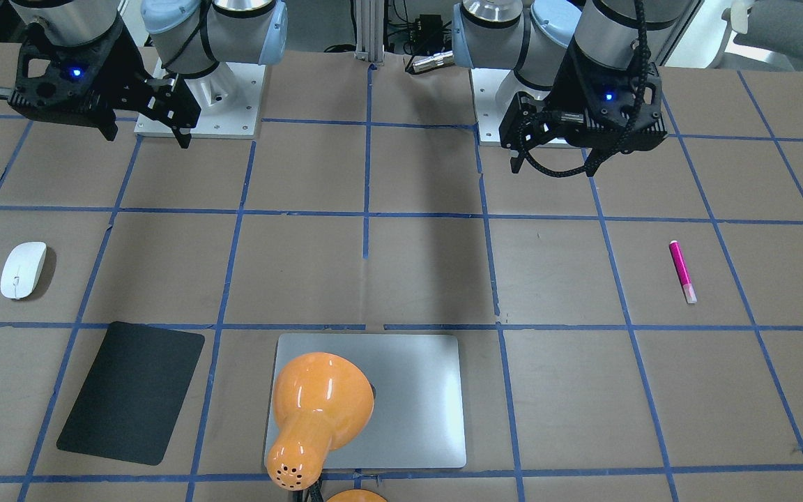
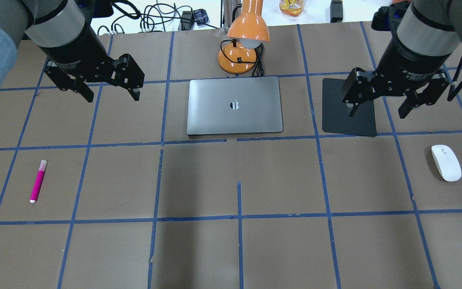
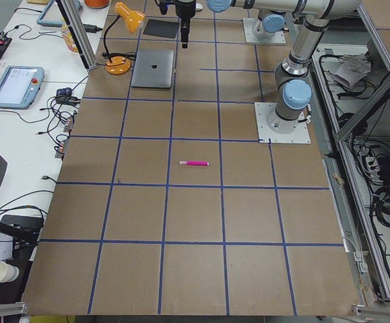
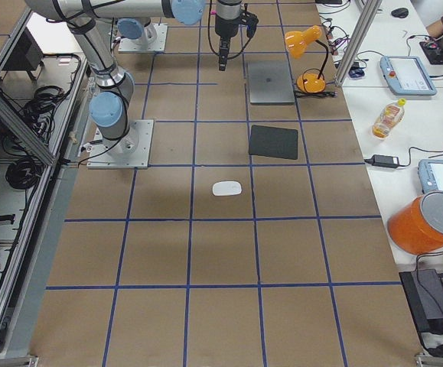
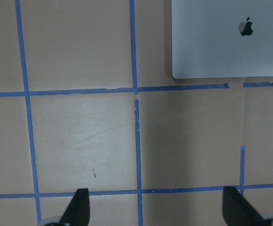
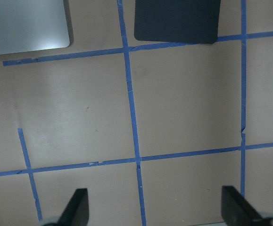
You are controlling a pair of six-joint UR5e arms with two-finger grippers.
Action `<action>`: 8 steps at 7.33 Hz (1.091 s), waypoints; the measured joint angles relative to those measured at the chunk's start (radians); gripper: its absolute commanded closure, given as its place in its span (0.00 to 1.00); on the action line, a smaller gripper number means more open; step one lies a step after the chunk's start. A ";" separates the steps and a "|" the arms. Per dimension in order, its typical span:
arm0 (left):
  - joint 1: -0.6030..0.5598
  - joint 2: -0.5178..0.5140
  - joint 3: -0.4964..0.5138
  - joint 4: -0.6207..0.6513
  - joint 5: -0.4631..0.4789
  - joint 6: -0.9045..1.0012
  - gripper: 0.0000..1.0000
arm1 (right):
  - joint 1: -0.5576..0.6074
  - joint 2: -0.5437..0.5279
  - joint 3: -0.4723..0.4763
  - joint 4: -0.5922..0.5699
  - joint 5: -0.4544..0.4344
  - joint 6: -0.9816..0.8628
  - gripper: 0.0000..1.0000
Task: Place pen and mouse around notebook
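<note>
The silver-grey notebook (image 2: 235, 105) lies closed at the far middle of the table, also seen as the notebook (image 1: 415, 397) in the front view. On the left side lies the magenta pen (image 2: 38, 181), alone on the paper. The white mouse (image 2: 446, 162) rests on the right side. My left gripper (image 2: 112, 96) hovers open and empty left of the notebook, slightly nearer than the pen. Nearer than the black mat hangs my right gripper (image 2: 377, 113), open and empty, with the mouse farther and to its right. The left wrist view shows the notebook's corner (image 5: 230, 37).
A black mat (image 2: 349, 108) lies right of the notebook. An orange desk lamp (image 2: 243, 40) stands just behind the notebook, its head leaning over the far edge. Blue tape lines grid the brown table cover. Cables and a bottle sit past the far edge.
</note>
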 measured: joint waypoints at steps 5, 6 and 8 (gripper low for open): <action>0.001 0.000 -0.001 0.001 0.000 0.002 0.00 | -0.006 0.012 0.003 -0.004 -0.006 -0.014 0.00; 0.007 0.001 -0.003 0.000 -0.001 0.005 0.00 | -0.012 0.025 0.005 -0.006 -0.011 -0.015 0.00; 0.051 0.003 -0.022 -0.003 0.000 0.040 0.00 | -0.088 0.060 0.007 -0.015 -0.015 -0.047 0.00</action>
